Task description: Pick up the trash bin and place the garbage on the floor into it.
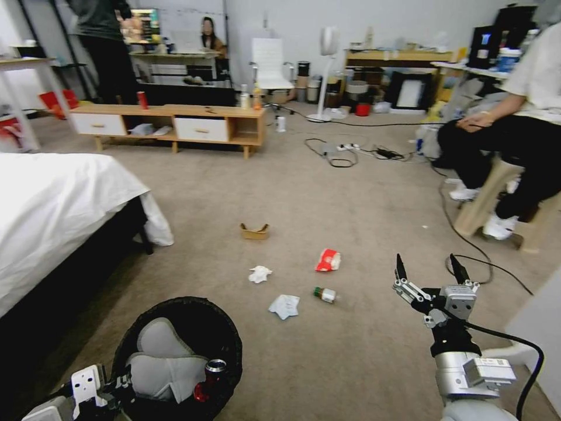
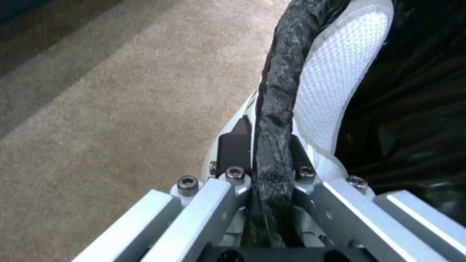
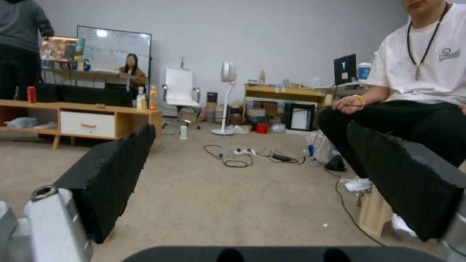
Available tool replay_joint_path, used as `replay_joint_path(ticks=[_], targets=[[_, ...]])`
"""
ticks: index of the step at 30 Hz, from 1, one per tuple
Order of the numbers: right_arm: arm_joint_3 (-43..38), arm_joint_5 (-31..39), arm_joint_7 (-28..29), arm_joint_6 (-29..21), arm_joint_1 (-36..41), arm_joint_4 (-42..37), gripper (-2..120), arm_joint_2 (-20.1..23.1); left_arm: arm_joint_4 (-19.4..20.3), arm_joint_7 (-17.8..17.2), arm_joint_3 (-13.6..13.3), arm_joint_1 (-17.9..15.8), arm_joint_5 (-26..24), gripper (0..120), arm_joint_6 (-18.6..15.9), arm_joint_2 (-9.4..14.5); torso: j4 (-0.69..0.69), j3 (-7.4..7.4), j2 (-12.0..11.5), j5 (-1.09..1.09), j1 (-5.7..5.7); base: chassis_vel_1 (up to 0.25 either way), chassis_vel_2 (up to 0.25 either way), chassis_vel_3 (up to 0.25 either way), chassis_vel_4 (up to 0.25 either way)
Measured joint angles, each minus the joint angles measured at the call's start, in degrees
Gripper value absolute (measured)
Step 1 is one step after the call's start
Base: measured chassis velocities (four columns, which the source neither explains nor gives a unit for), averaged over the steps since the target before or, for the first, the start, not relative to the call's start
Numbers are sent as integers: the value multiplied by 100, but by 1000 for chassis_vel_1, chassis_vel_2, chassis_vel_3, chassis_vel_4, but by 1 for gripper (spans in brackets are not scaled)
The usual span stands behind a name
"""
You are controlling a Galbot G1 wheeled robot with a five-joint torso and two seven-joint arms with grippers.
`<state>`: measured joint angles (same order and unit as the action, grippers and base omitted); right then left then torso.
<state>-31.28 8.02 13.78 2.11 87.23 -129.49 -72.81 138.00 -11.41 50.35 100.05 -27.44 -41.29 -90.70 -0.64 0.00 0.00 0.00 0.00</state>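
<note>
Round trash bin (image 1: 181, 351) with crinkled black bag rim is pinched by left gripper (image 2: 262, 160) at lower left. Right gripper (image 1: 428, 270) is held spread above short-pile floor (image 1: 327, 193); crumpled tissues (image 1: 259, 273), crushed cup (image 1: 328, 260), bottle (image 1: 324, 294), cardboard tray (image 1: 255, 231) are scattered between

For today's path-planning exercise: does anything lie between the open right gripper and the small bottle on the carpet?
Nothing visible does. The right gripper hangs open above bare floor, and the bottle lies to its left with only carpet between. The left gripper is clamped on the trash bin rim.
</note>
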Motion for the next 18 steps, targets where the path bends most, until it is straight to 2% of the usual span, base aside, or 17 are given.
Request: replay_joint_path(ticks=[3,14,18], targets=[[20,7,-66,42,-21,44,100,3,-3,-32,76,-1,-8,3,0,0,5,0,0,0,0,0,0,0,0],[96,-5,-285,233,-54,214,100,-20,-1,-43,273,9,-117,3,0,24,1,0,0,0,0,0,0,0,0],[112,-7,-314,259,-63,235,100,-16,-1,-48,295,9,-126,3,0,23,1,-1,0,0,0,-70,60,66,-57]])
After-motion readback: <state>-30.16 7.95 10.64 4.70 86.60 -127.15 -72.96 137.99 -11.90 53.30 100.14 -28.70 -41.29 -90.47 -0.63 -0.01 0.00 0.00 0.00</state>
